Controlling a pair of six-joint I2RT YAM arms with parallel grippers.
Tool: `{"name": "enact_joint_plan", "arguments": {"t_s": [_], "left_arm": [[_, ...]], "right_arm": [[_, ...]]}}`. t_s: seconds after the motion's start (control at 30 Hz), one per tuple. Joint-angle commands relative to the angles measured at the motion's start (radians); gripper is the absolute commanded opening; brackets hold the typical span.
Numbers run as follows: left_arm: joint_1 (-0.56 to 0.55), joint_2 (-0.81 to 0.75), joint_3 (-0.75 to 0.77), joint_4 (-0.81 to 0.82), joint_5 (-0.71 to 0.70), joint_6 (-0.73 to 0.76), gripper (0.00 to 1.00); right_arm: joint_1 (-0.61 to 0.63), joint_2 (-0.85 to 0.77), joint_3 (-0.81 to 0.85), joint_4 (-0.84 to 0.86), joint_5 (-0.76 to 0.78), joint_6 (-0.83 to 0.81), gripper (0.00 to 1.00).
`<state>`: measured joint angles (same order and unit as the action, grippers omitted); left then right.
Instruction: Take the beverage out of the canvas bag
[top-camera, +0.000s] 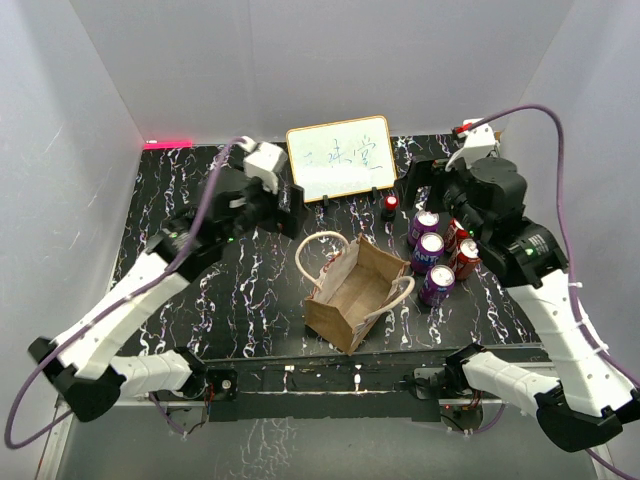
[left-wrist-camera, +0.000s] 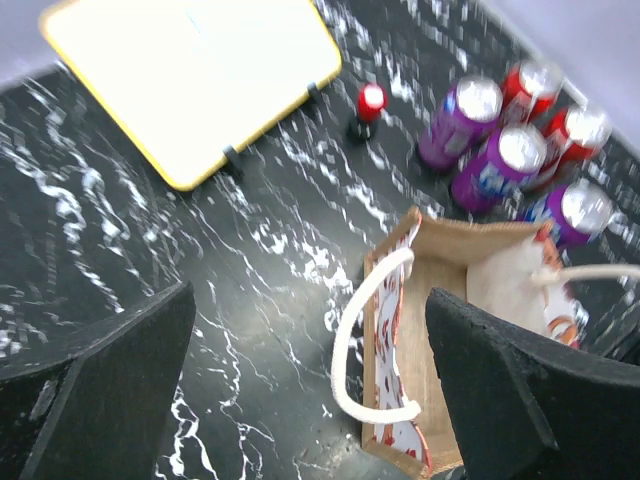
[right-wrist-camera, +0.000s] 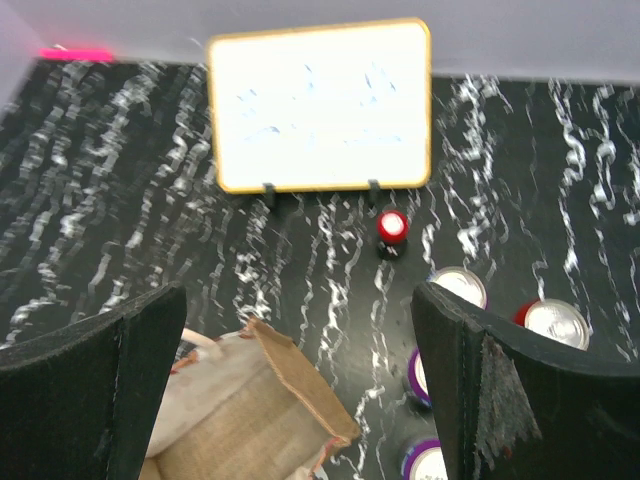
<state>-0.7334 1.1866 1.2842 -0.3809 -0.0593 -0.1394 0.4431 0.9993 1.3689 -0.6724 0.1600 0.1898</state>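
**Bag looking empty, both arms hovering with nothing in hand**

The left fingers (left-wrist-camera: 100, 400) are standing spread wide and pinching nothing, and the right fingers (right-wrist-camera: 90, 380) are gaping just the same. The canvas bag (top-camera: 352, 290) is standing open on the worktop (top-camera: 200, 300), below and between the left fingers and nearer the right-hand one. From above its mouth is showing only bare tan lining, though at the wrist one corner is hiding behind a finger. Three purple cans (top-camera: 430, 250) and two red cans (top-camera: 466, 258) are crowding together just beside the bag, beyond the fingertips. I'm reading this as the closing step: the next move is calling for a check inside the bag, then backing off.
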Motion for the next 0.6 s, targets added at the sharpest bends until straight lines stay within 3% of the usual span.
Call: {"name": "enact_joint_plan", "arguments": {"t_s": [0.0, 0.13, 0.37, 0.57], "left_arm": [[-0.003, -0.132, 0.143, -0.070, -0.164, -0.039, 0.97], [-0.003, -0.258, 0.196, -0.029, -0.224, -0.022, 0.97], [-0.003, -0.497, 0.149, 0.076, -0.325, 0.005, 0.97], [-0.003, -0.581, 0.123, 0.012, -0.378, -0.028, 0.97]], "right_arm": [[-0.003, -0.016, 0.148, -0.006, -0.101, -0.040, 0.99], [-0.003, -0.045, 0.236, -0.017, -0.111, -0.054, 0.99], [-0.002, -0.158, 0.291, 0.010, -0.090, -0.039, 0.98], [-0.001, -0.221, 0.302, -0.030, -0.010, -0.016, 0.98]]}}
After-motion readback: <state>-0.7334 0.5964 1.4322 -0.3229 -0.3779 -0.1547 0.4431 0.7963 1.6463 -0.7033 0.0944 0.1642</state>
